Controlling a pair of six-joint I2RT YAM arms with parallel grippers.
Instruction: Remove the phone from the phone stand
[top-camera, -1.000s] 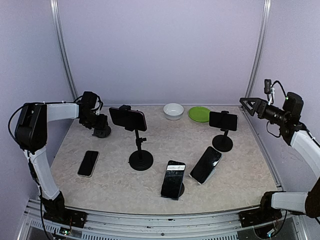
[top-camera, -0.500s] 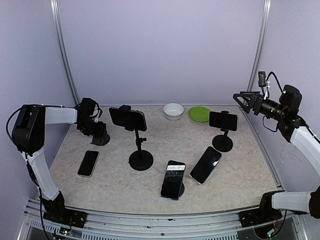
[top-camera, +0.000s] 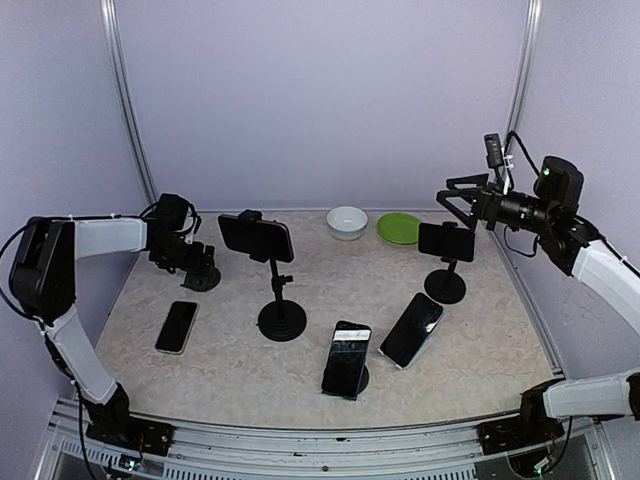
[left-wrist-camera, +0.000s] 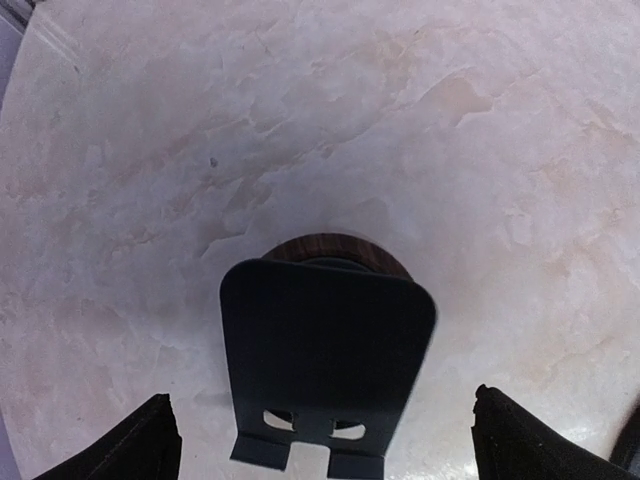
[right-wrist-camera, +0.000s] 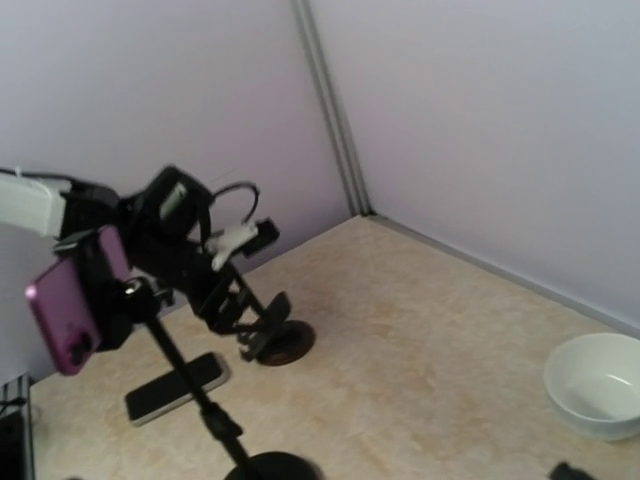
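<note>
Four phones rest on stands: one clamped sideways on a tall stand (top-camera: 256, 238), one clamped on a shorter stand (top-camera: 446, 241) at the right, and two leaning on small stands (top-camera: 347, 358) (top-camera: 411, 329) in front. My left gripper (top-camera: 196, 262) is open, its fingers (left-wrist-camera: 140, 445) on either side of an empty small stand (left-wrist-camera: 328, 360) on a round brown base. My right gripper (top-camera: 458, 196) hangs open in the air just above and behind the right stand's phone. Its fingertips just show at the bottom edge of the right wrist view.
A phone (top-camera: 177, 326) lies flat on the table at the left, also in the right wrist view (right-wrist-camera: 175, 388). A white bowl (top-camera: 347, 222) and a green plate (top-camera: 399, 228) stand at the back. The tall stand's base (top-camera: 282, 320) sits mid-table.
My left gripper has opened round the empty stand. The right arm has swung left from the right wall to above the right stand's phone.
</note>
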